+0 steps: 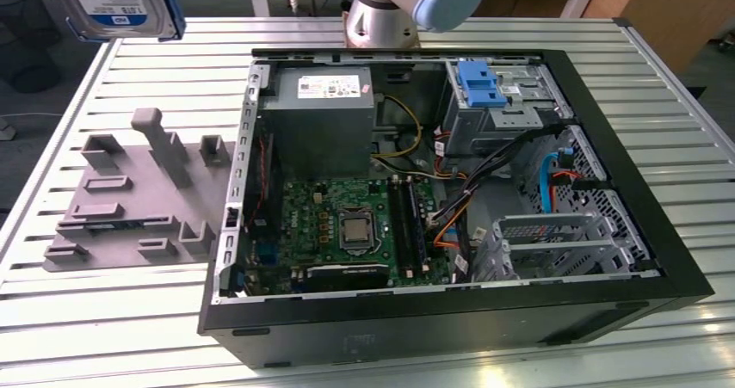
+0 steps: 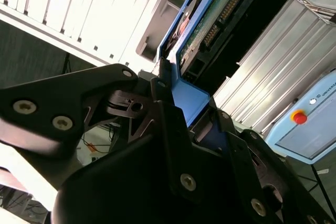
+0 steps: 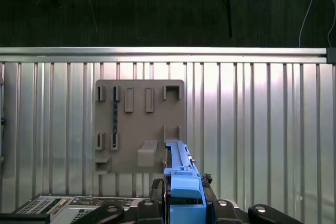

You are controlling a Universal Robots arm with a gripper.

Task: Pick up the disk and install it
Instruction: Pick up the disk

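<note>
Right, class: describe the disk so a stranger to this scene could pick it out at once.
Start at the open computer case on the slatted table. Look to the exterior view's top left, above the table's edge: the disk hangs there in the gripper. Unlike the blue latch inside the case, it carries a white-and-blue label.

The disk (image 1: 113,1) is hanging raised clear of the table (image 1: 126,311) at the exterior view's far left, its white-and-blue label facing the camera and its blue carrier frame edging it. The open computer case (image 1: 460,332) is lying on its side on the slats, exposing a grey box (image 1: 319,126), a green motherboard (image 1: 344,224) and a blue latch piece (image 1: 480,83). A grey fixture plate (image 1: 126,207) is sitting just beside the case. The arm's base (image 1: 397,9) is standing behind it.
</note>
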